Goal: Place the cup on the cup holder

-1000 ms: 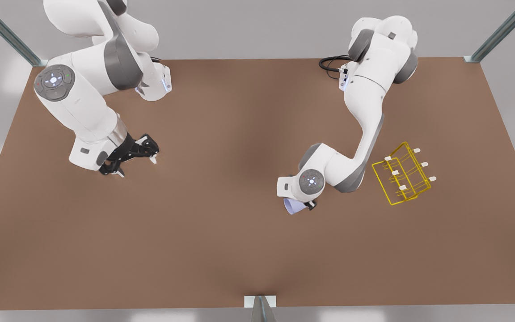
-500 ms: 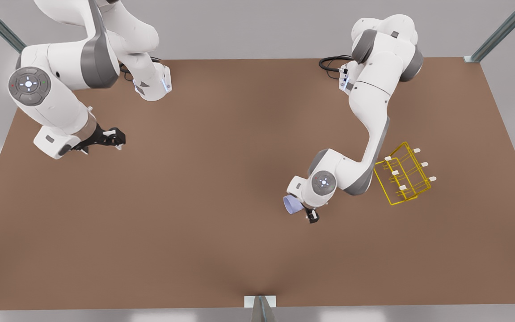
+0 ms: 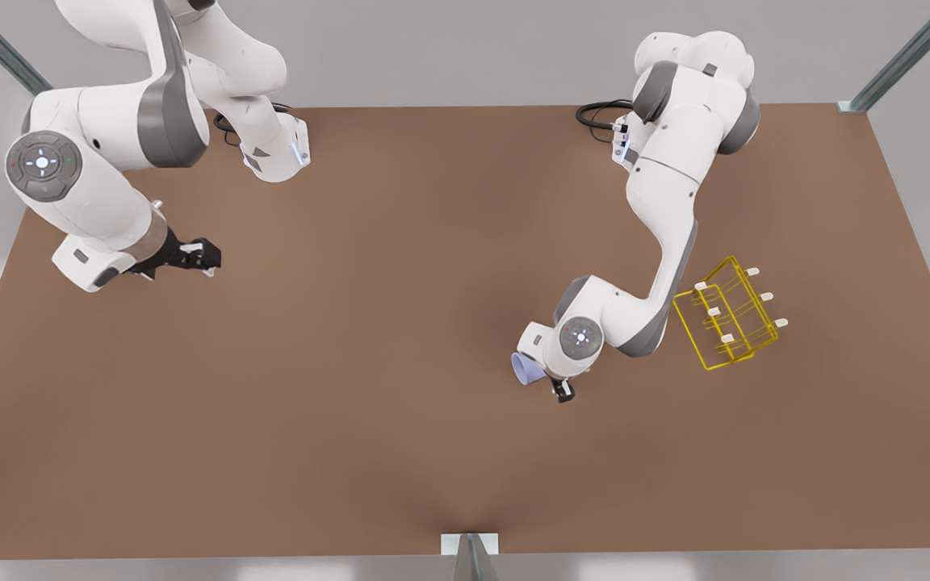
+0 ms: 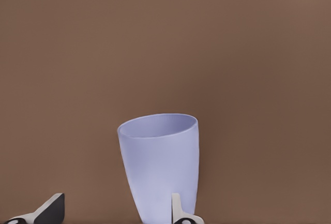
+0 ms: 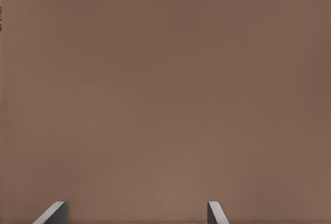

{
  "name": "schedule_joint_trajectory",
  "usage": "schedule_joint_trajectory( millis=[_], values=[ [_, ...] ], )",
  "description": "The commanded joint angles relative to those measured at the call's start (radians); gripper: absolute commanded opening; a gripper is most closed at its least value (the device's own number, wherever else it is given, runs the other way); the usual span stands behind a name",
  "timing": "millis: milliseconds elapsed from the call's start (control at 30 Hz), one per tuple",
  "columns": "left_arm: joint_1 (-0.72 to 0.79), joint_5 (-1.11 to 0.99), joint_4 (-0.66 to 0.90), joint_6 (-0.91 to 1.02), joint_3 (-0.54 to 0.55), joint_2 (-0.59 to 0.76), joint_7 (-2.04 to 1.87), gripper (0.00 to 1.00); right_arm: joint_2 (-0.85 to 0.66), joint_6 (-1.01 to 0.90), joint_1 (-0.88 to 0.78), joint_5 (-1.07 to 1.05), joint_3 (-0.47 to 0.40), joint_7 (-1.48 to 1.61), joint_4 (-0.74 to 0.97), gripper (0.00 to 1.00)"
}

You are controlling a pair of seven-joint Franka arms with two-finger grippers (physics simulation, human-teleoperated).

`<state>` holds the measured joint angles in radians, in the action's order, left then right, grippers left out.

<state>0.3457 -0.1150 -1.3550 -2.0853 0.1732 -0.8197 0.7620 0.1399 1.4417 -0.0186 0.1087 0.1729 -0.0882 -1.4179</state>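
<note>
Lavender-blue, the cup (image 4: 159, 167) lies on its side beyond our left gripper's (image 4: 116, 211) wide fingers, not yet clamped, the cup holder (image 3: 727, 315) towards the front view's right, while our right gripper (image 3: 190, 257) waits open.

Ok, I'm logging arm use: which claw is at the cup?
The left claw, at the front view's right, open right at the cup. The right claw waits far off, also open.

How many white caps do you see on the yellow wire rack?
6, on the prong tips of the rack: three along the side nearer the arm, three along the far side. None appears hidden.
</note>
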Motion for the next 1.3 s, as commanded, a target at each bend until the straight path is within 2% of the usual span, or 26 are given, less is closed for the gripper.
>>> schedule_joint_trajectory(
  millis=[0,200,900,1267],
  values=[
    [-0.001,0.0,0.0,-0.001,0.0,-0.007,-0.098,1.0,0.0,0.005,0.002,-0.001,0.0,-0.042,0.004,1.0],
    [-0.001,0.041,-0.029,-0.059,0.0,-0.016,-0.099,1.0,0.001,0.005,-0.003,-0.007,0.002,-0.044,0.004,1.0],
    [-0.004,0.055,0.008,0.021,0.0,-0.003,-0.099,1.0,0.0,0.003,0.0,0.003,0.0,-0.045,0.004,1.0],
    [-0.001,0.104,-0.015,-0.009,0.002,-0.052,-0.086,1.0,0.001,0.003,0.002,0.0,0.0,-0.044,0.004,1.0]
  ],
)
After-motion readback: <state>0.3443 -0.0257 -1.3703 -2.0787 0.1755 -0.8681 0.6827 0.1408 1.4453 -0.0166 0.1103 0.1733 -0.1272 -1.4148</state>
